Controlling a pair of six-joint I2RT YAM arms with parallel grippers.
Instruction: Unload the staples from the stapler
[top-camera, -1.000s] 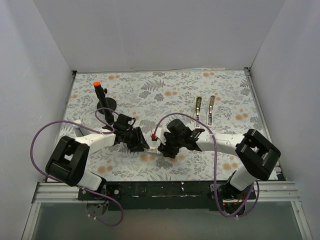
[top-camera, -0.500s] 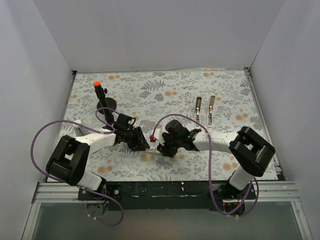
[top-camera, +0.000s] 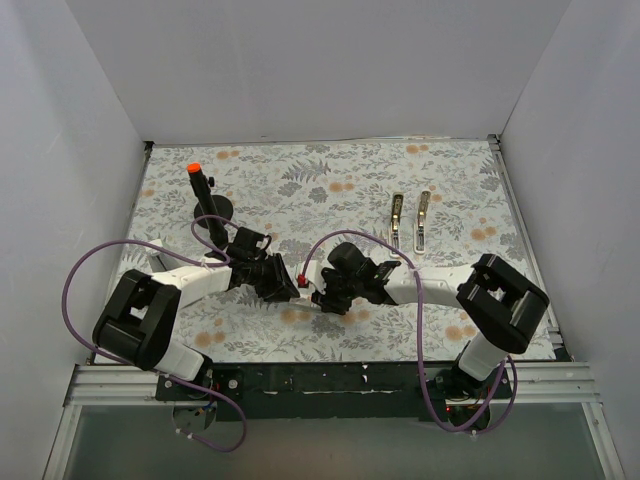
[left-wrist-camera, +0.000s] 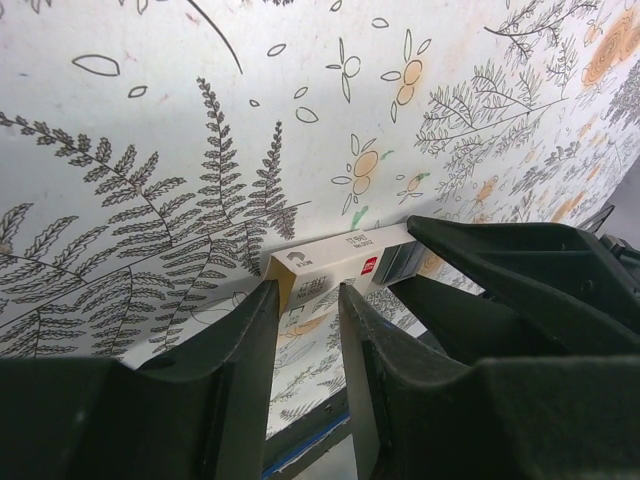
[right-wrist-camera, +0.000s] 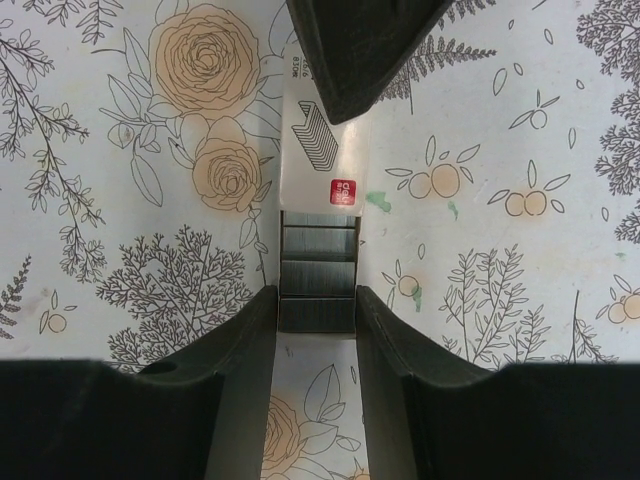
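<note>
My surface (top-camera: 330, 170) is a floral-printed sheet, boxed in by plain white walls (top-camera: 300, 70) on three sides. The stapler (top-camera: 397, 216) lies in the right half, somewhat nearer the far edge than the near one, and shows as two slim silvery bars side by side. A black post with an orange tip (top-camera: 203, 198) stands toward the far-left corner.

From overhead, the small white box (top-camera: 303, 277) is only a red-and-white speck between the two wrists. Both wrist cameras show its open end packed with grey stacked strips (right-wrist-camera: 318, 270). The left wrist camera shows its long side and red label.

Both arms reach inward, low, meeting nose to nose near the middle of the surface. The right end effector (right-wrist-camera: 317, 300) presses against both sides of the box's open end, gripping it. The left end effector (left-wrist-camera: 308, 295) has its fingers set narrowly at the other end, and I cannot tell whether it grips.
</note>
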